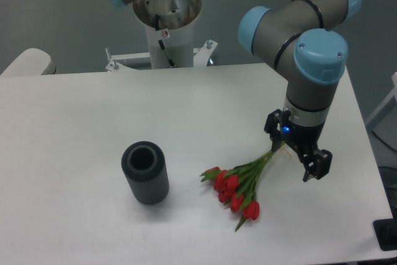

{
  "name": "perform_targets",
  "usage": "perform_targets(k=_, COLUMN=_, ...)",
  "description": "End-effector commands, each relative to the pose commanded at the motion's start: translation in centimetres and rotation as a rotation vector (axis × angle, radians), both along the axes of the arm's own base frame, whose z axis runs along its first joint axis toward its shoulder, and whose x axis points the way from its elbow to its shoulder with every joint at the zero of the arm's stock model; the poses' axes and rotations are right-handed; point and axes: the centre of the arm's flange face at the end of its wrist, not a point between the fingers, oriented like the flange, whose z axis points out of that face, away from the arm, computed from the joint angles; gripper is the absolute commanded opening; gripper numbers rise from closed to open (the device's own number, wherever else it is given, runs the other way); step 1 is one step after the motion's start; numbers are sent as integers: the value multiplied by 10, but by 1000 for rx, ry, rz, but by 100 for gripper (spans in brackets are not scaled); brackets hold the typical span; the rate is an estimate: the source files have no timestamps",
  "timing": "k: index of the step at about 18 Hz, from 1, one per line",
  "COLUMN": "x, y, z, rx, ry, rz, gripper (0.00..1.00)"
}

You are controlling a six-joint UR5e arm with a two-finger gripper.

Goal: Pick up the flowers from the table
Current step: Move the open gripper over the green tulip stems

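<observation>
Flowers (239,187), red tulip bunch lying on white bench (74,153) at about 4 o'clock of centre, buds toward 7 o'clock, stem ends below spread tool (298,153) fingers; dark grey ribbed cylinder (146,173) upright at 9 o'clock of them.

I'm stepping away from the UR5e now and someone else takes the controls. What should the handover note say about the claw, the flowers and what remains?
Claw: well above the stem end of the flowers; it is open and has not closed on the stems.
Flowers: red buds lie on the table, stems run up and right toward the claw. They do not look lifted.
Dark ribbed cylinder: stands upright left of the flowers, apart from them.
Done: move to above the stems.
Left: go down and grip the stems, then lift the bunch off the table.
</observation>
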Motion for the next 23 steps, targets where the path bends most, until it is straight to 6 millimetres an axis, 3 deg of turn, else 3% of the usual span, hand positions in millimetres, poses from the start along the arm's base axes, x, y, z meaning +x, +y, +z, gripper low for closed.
perform_targets(k=3, x=-6, y=-13, z=-8, rx=-22, ry=-5, rz=18, gripper=100)
perform_targets(k=8, x=3, y=-20, z=-33, rx=-63, ry=-34, rz=26, gripper=100)
perform_targets(k=15, x=0, y=-23, z=-56, rx=-111, ry=-62, rz=83, gripper=100)
perform_targets(k=23, x=27, y=-26, z=-99, rx=-133, ry=-148, rz=323, gripper=100)
